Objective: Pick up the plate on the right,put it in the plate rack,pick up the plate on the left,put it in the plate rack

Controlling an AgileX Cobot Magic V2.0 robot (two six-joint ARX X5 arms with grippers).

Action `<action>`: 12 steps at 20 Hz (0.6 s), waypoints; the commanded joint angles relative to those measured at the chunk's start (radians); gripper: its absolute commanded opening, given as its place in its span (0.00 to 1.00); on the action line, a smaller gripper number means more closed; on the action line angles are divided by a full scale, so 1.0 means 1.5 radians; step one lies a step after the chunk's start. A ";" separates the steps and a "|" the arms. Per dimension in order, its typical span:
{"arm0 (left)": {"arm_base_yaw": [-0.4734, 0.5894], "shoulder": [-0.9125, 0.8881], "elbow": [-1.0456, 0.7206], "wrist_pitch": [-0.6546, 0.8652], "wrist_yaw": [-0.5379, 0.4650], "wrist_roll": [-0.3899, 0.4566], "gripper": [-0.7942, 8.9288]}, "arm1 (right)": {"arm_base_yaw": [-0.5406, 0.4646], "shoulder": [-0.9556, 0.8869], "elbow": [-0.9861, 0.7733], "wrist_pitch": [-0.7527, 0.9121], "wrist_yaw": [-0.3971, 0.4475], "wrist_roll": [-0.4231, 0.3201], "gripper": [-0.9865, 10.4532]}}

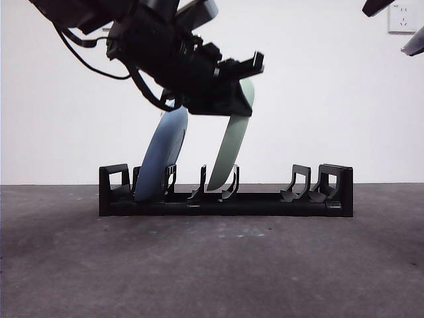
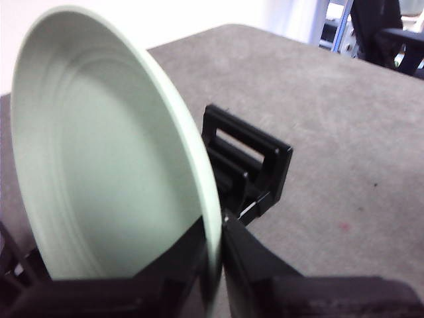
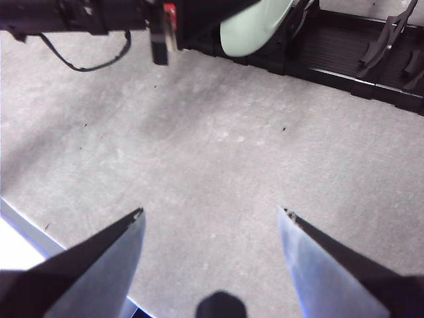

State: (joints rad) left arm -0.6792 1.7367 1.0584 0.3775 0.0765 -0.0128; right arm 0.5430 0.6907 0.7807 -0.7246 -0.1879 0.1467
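Your left gripper [image 1: 228, 89] clamps the green plate [image 1: 232, 149] by its top rim, its bottom edge being lowered into the plate rack [image 1: 225, 199] beside the blue plate [image 1: 161, 156] (tilted, mind); right gripper [image 3: 212, 232] waits, spread wide.

Nothing here can be read: no lettering, label, brand or number shows on any surface in the three views. The small red-and-white tag [image 3: 170, 18] on the dark arm in the right wrist view is too blurred to make out any marking.
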 commanded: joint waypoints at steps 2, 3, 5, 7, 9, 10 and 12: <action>0.014 0.022 -0.001 -0.005 -0.021 -0.004 0.07 | 0.001 -0.001 -0.005 -0.003 -0.002 0.004 0.39; 0.015 0.023 -0.001 -0.011 -0.022 -0.004 0.07 | 0.001 -0.001 -0.005 -0.004 -0.003 0.003 0.39; 0.017 0.023 -0.001 -0.014 -0.024 -0.004 0.08 | 0.001 -0.001 -0.005 -0.003 -0.002 0.002 0.39; 0.017 0.023 -0.001 -0.014 -0.021 -0.004 0.08 | 0.001 -0.001 -0.005 -0.003 -0.002 0.001 0.39; 0.017 0.023 -0.001 -0.014 -0.013 -0.004 0.15 | 0.001 -0.001 -0.005 -0.004 -0.002 0.000 0.39; 0.017 0.023 -0.001 -0.014 -0.011 -0.004 0.23 | 0.001 -0.001 -0.005 -0.004 -0.002 0.000 0.39; 0.016 0.023 -0.001 -0.014 -0.011 -0.004 0.32 | 0.001 -0.001 -0.005 -0.006 -0.002 0.000 0.39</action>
State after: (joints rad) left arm -0.6575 1.7634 1.0603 0.3523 0.0620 -0.0196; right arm 0.5430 0.6907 0.7811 -0.7361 -0.1879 0.1459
